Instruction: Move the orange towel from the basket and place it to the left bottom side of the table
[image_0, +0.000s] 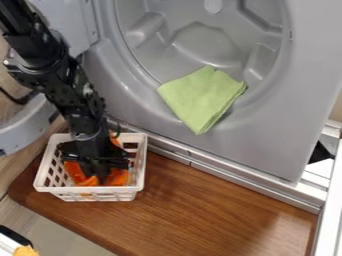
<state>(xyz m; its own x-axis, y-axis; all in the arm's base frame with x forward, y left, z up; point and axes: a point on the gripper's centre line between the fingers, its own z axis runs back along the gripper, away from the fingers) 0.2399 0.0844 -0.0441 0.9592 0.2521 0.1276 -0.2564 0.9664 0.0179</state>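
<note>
- The table (194, 200) is brown wood, its back edge running along a metal rail (234, 174); from the basket (87, 190) the wood stretches broadly to the right edge, and a narrower strip of it lies between basket and front edge.
- The black gripper (99, 175) points down inside the basket, near the table's left corner, with basket walls around it on all sides.
- The orange towel (120, 178) lies in the basket, showing to the left and right of the jaws – whether they touch it, I can't make out.
- Spread, pressed together or pinching cloth? I cannot tell; the jaws are too dark against the towel.
- The basket is white plastic with slotted sides (rather like a little laundry basket), upright on the table, and it holds the towel.
- Behind the rail is a grey panel (267, 135) with a big round hollow – a folded green cloth (200, 97) lies across the hollow's lower rim.
</note>
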